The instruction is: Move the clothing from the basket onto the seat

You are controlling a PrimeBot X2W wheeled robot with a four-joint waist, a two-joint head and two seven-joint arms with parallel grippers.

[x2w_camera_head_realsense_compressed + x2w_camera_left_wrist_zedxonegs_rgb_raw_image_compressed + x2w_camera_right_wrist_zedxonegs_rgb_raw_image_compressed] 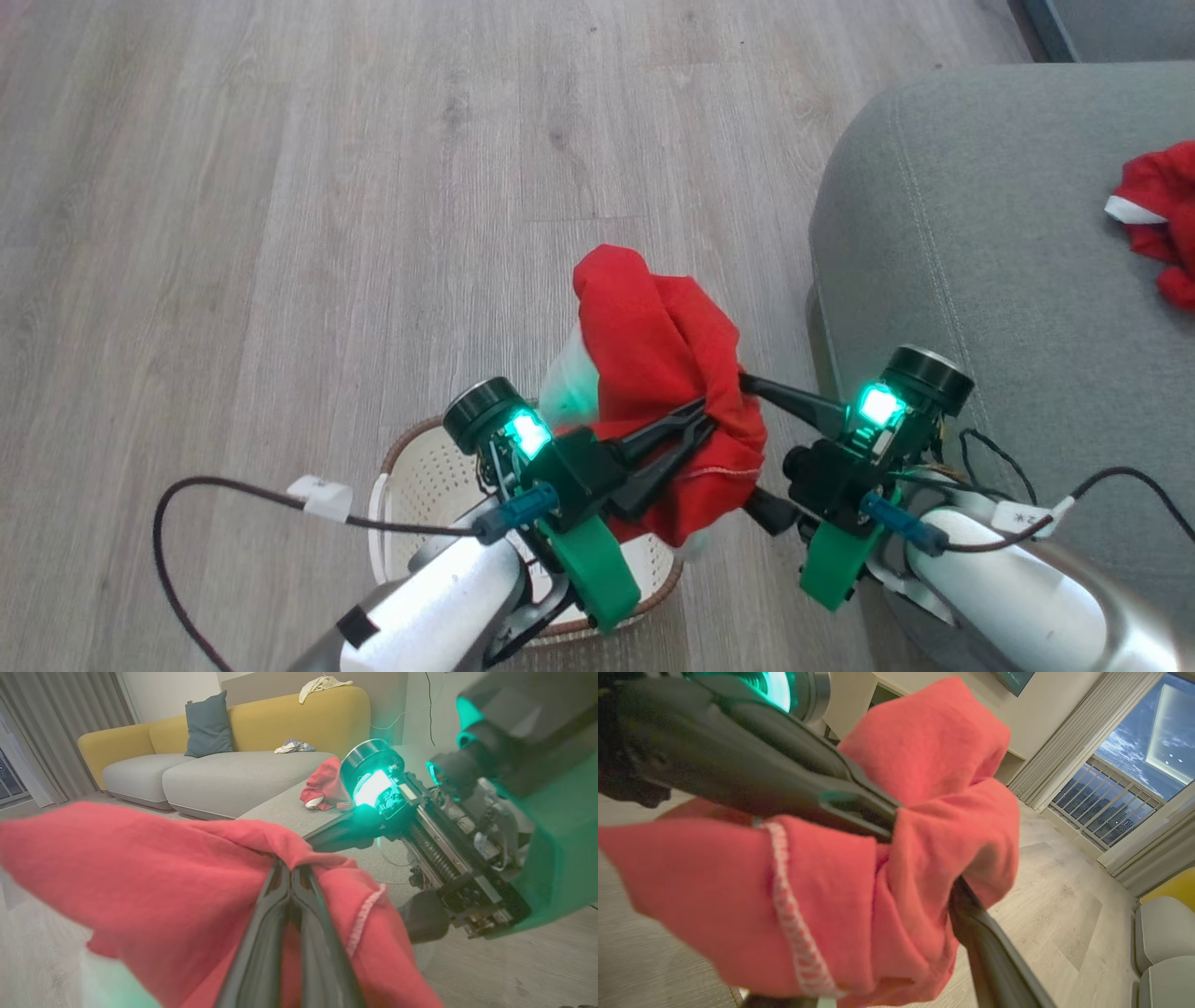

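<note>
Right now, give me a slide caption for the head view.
Red garment pinched in the left fingers over the basket, right fingers spread around it, seat alongside.

Below the jaws, basket (415, 476) mostly hiding under arms (439, 597) and clothing (653, 345); right gripper (752, 443) jaws' tips disappearing into red folds.

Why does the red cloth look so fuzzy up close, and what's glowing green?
In the left wrist view the red cloth is too close to the lens, so it blurs, and a green light glares; right wrist view, same blur; head view, sharp.
</note>
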